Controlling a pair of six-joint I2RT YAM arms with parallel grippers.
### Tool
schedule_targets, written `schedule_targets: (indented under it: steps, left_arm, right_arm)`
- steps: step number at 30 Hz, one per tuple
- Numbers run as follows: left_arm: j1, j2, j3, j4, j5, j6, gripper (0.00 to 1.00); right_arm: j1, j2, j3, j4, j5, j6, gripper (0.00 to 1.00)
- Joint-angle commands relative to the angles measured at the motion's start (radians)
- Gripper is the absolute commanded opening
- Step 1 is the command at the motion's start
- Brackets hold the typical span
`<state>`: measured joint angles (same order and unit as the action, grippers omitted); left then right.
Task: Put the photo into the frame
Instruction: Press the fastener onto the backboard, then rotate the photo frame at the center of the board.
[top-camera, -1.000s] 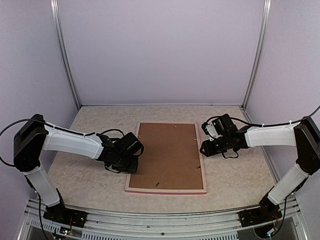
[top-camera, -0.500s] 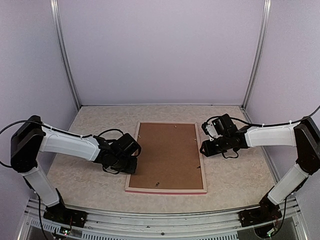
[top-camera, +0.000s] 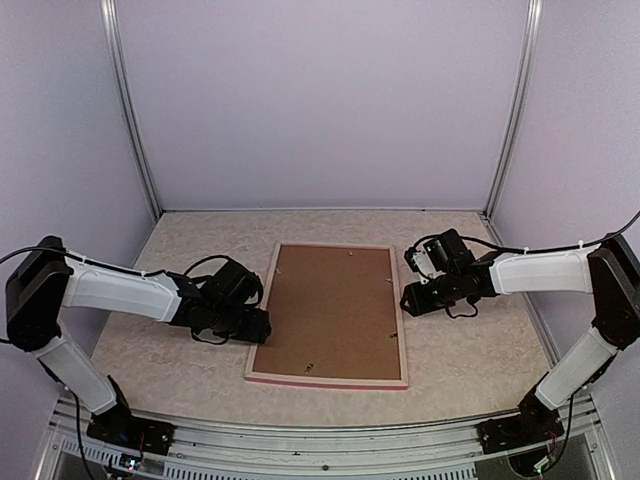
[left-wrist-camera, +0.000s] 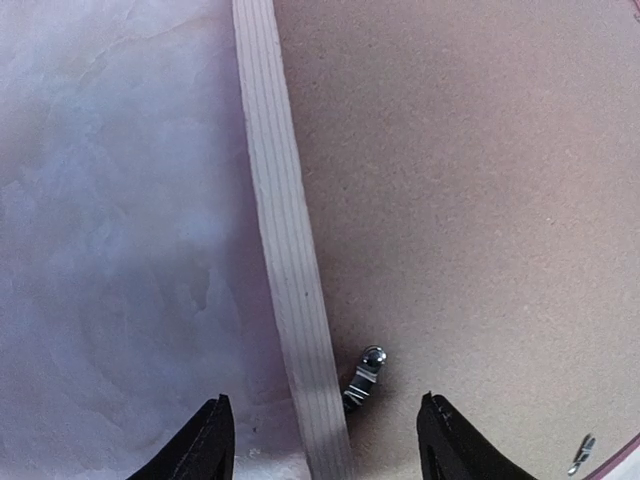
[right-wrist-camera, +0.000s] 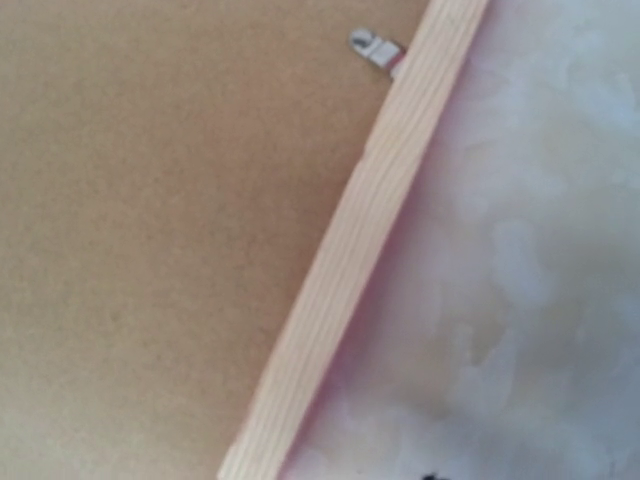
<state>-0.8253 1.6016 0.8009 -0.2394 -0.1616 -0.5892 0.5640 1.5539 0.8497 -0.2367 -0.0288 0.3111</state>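
Note:
The frame (top-camera: 326, 381) lies face down on the table, pale wood back up, with the brown backing board (top-camera: 335, 310) set inside it. The photo is hidden. My left gripper (top-camera: 257, 328) is at the frame's left rail near the front, open. In the left wrist view its fingers (left-wrist-camera: 213, 445) straddle the rail (left-wrist-camera: 285, 230) and a small metal clip (left-wrist-camera: 366, 374) without touching them. My right gripper (top-camera: 406, 299) hovers over the frame's right rail (right-wrist-camera: 370, 240). Its fingers are almost entirely out of the right wrist view.
The speckled beige table (top-camera: 180, 250) is walled in by lilac panels on three sides. Another metal clip (right-wrist-camera: 375, 48) sits at the board's edge by the right rail. The arm bases stand at the near table edge.
My left gripper has opened and drawn back slightly to the left. The frame's near end has slid a little left. The right arm has hardly moved.

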Motion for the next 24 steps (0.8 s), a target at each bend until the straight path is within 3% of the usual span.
schedule_targets:
  steps: [1, 6, 13, 18, 24]
  left_arm:
    - [0.006, -0.065, -0.010, 0.028, 0.031, 0.006, 0.66]
    - [0.024, -0.122, -0.024, 0.048, 0.045, -0.001, 0.76]
    - [0.036, -0.167, -0.032, 0.039, 0.028, 0.003, 0.80]
    - [0.041, -0.175, -0.046, 0.036, 0.017, 0.005, 0.81]
    - [0.066, -0.185, -0.048, 0.003, -0.015, 0.005, 0.84]
  right_arm:
    - [-0.010, -0.008, -0.009, -0.006, -0.045, 0.037, 0.48]
    - [-0.009, 0.007, -0.034, 0.034, -0.091, 0.078, 0.57]
    - [-0.009, 0.123, -0.008, 0.048, -0.066, 0.086, 0.56]
    - [-0.009, 0.203, 0.041, 0.037, -0.050, 0.069, 0.47]
    - [-0.015, 0.241, 0.106, -0.047, 0.042, -0.011, 0.21]
